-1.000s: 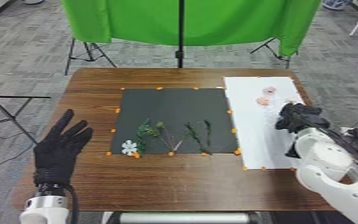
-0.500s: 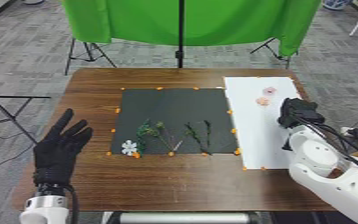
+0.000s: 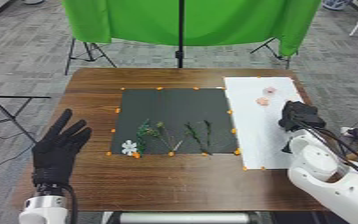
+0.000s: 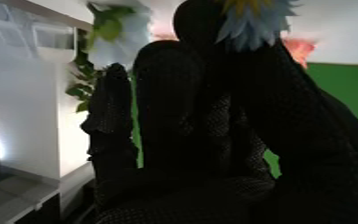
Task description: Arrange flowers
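- Flower with pale-blue petals and yellow centre (image 4: 254,22): pinched in the right hand (image 3: 300,116), fingers closed to its thumb, at the white paper sheet's (image 3: 257,132) right side.
- Two small pink blossoms (image 3: 270,91): on that sheet.
- White cut-out flower (image 3: 129,147), thin green stems (image 3: 144,131): along the black square sheet's (image 3: 180,103) near part.
- Left hand (image 3: 55,155): fingers spread, empty.

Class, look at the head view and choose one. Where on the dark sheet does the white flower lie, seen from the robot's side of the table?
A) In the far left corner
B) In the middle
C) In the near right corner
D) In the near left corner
D: the white flower lies in the corner of the dark sheet that is nearest the robot, on the left.
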Robot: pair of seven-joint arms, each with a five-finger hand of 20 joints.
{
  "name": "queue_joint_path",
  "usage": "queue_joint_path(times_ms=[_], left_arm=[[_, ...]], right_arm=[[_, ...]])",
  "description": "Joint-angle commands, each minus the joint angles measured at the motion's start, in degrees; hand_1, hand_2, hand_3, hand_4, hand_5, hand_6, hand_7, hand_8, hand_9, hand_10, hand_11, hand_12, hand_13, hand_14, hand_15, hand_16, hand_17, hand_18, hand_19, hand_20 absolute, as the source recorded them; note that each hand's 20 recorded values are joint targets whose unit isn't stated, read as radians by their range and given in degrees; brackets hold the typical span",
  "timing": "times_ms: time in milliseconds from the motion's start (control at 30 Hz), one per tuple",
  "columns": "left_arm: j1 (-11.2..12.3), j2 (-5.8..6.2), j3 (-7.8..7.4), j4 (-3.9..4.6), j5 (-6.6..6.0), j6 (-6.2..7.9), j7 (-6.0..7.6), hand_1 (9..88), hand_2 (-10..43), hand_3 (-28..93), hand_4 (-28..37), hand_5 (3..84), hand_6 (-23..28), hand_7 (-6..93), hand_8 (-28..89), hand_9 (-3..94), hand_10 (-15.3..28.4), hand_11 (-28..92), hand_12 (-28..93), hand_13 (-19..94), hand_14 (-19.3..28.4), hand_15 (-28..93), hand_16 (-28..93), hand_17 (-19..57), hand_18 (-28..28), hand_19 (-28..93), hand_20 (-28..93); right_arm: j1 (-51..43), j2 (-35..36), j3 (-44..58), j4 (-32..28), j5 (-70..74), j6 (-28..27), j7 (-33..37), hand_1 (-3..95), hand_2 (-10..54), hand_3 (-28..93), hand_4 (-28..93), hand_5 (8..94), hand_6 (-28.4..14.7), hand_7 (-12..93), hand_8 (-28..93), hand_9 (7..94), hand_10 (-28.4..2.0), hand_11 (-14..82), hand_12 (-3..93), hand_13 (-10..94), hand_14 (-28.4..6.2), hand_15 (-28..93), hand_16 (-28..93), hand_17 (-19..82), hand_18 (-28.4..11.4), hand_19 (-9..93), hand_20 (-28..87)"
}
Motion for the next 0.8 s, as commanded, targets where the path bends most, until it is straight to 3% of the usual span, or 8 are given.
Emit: queue_joint_path(times_ms=[33,267,400,433,533,600,700,800], left_arm=[[0.75,0.07,-0.08,-0.12,-0.02,-0.08,0.02,19.9,7.1,82,-28.3,35.1,6.9,8.0,-8,35.7,20.1,24,11,23,28.4,60,-10,-8.4,28.4,55,13],[1.64,-0.03,-1.38,-0.83,0.52,-0.28,-0.07,20.0,7.0,82,-28.3,35.1,6.9,8.0,-8,35.7,20.1,24,11,23,28.4,60,-10,-8.4,28.4,55,13],[2.55,1.02,-1.50,-1.31,-0.67,0.93,1.68,20.1,7.0,82,-28.3,35.1,6.9,8.1,-8,35.7,20.1,24,11,23,28.4,60,-10,-8.4,28.4,55,13],[1.96,0.33,-1.60,-1.09,0.12,0.16,0.20,20.0,7.0,82,-28.3,35.1,6.9,8.1,-8,35.7,20.1,24,11,23,28.4,60,-10,-8.4,28.4,55,13],[1.16,1.02,-0.77,-0.85,-0.10,0.11,0.52,20.0,7.1,82,-28.3,35.1,7.0,8.1,-8,35.7,20.1,24,11,23,28.4,60,-10,-8.4,28.4,55,13],[1.91,1.34,-0.95,-1.11,-0.24,0.55,0.80,20.1,7.1,82,-28.3,35.2,7.0,8.1,-8,35.7,20.2,24,11,23,28.4,60,-10,-8.4,28.4,55,13],[2.77,0.94,-1.35,-1.38,-0.43,0.88,1.08,20.1,7.1,82,-28.3,35.2,7.0,8.0,-8,35.7,20.2,24,11,23,28.4,60,-10,-8.4,28.4,55,13],[3.40,0.80,-1.86,-1.52,-0.45,0.97,0.90,20.1,7.0,82,-28.3,35.2,7.0,8.1,-8,35.7,20.2,24,11,23,28.4,60,-10,-8.4,28.4,55,13]], right_arm=[[1.29,0.07,0.12,-2.05,-4.07,3.87,-0.48,59.1,-9.5,71,-28,85.0,1.7,26,2,91.9,-4.3,17.2,39.0,77,-1.6,60,33,31,-20.2,82,40],[6.60,-4.12,-2.79,-6.06,-4.25,5.58,-2.94,59.1,-9.5,72,-28,86.2,1.1,25,3,92.7,-4.8,16.4,39.6,78,-1.7,60,34,32,-20.8,83,41],[14.85,-12.09,-9.24,-5.82,-4.32,4.08,-5.92,59.2,-9.5,73,-28,86.8,0.9,24,4,93.0,-4.9,16.2,39.8,78,-1.8,60,34,32,-20.9,83,41],[15.94,-13.11,-10.44,-6.11,-5.49,3.52,-5.14,59.2,-9.5,73,-28,86.8,0.9,24,4,93.0,-4.9,16.1,39.7,78,-1.9,60,34,32,-21.0,83,41],[18.69,-15.24,-11.70,-7.15,-5.29,0.62,-3.72,58.4,-9.5,73,-28,85.9,0.9,24,5,92.2,-5.0,16.5,40.9,77,-2.0,61,35,31,-20.8,82,41],[17.56,-15.14,-9.74,-8.63,-4.11,-2.75,-4.71,56.3,-9.5,75,-28,82.2,1.1,28,2,88.4,-5.1,19.6,39.9,73,-2.7,64,34,29,-20.5,82,41],[14.80,-13.47,-6.78,-10.03,-3.84,-6.14,-3.44,51.2,-9.5,74,-28,73.4,-0.3,28,-2,78.1,-9.0,22.1,34.9,63,-7.0,70,28,24,-21.5,81,43],[9.31,-10.92,-1.51,-11.82,-1.16,-8.22,-2.05,45.3,-9.5,78,-28,68.0,-0.4,25,-5,68.2,-12.4,32.4,23.4,57,-10.6,73,22,21,-22.7,80,44]])
